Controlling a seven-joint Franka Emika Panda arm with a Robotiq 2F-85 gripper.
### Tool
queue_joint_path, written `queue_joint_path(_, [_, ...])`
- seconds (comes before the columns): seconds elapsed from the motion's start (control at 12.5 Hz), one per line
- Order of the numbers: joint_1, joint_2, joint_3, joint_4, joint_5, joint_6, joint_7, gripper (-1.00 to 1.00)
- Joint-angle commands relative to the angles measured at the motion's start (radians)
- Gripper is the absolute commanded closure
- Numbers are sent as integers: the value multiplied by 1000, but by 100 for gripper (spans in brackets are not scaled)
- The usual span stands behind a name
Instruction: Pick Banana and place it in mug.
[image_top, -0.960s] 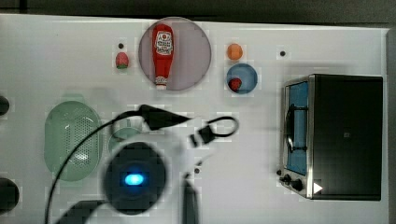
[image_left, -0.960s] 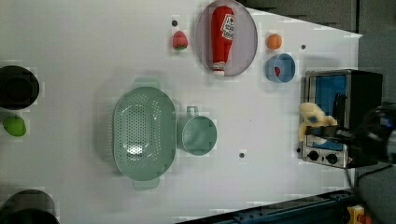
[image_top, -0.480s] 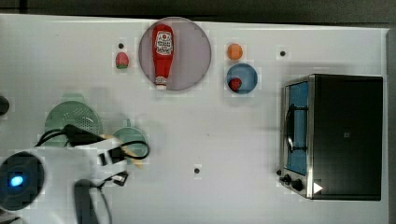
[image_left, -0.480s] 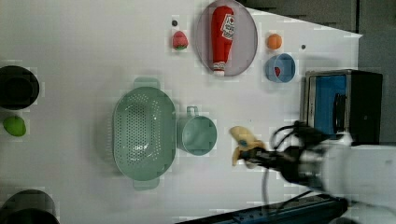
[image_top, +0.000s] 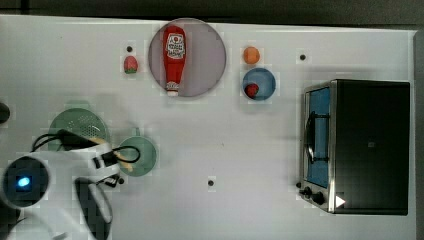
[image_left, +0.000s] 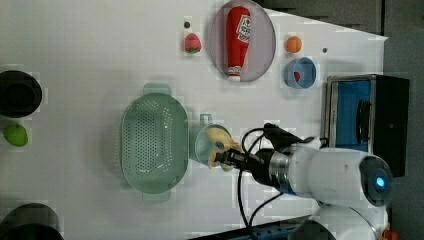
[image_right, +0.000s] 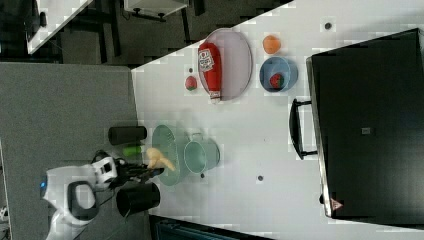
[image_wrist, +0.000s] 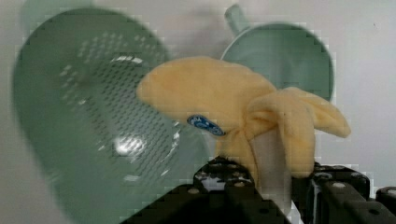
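Note:
The pale yellow plush banana (image_wrist: 219, 100) is clamped by its lower end in my gripper (image_wrist: 273, 186), which is shut on it. In the top view the banana (image_top: 125, 162) hangs over the left rim of the mint-green mug (image_top: 141, 155), with the gripper (image_top: 115, 159) just left of it. The left view shows the banana (image_left: 218, 140) above the mug (image_left: 200, 146), held clear of the table by the gripper (image_left: 224, 158). In the right view the banana (image_right: 159, 159) appears beside the mug (image_right: 201, 155).
A green perforated colander (image_top: 79, 128) stands touching-close to the mug. Farther off are a ketchup bottle (image_top: 173, 59) on a grey plate, a strawberry (image_top: 130, 64), an orange ball (image_top: 251, 55), a blue bowl (image_top: 261, 80) and a toaster oven (image_top: 357, 145). Black cups (image_left: 19, 93) stand at the left view's left edge.
The arm has swept from the table's middle toward the colander side carrying the banana, so the banana now hangs over the mug.

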Motion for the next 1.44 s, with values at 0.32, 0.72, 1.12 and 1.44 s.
queue_joint_path(0.32, [-48, 57, -45, -37, 22, 84, 72, -49])
queue_joint_path(0.72, [-48, -29, -58, -7, 25, 77, 72, -100])
queue_joint_path(1.12, [-63, -172, -169, 85, 25, -118, 70, -100])
queue_joint_path(1.44, [-71, -217, -338, 232, 6, -372, -19, -100])
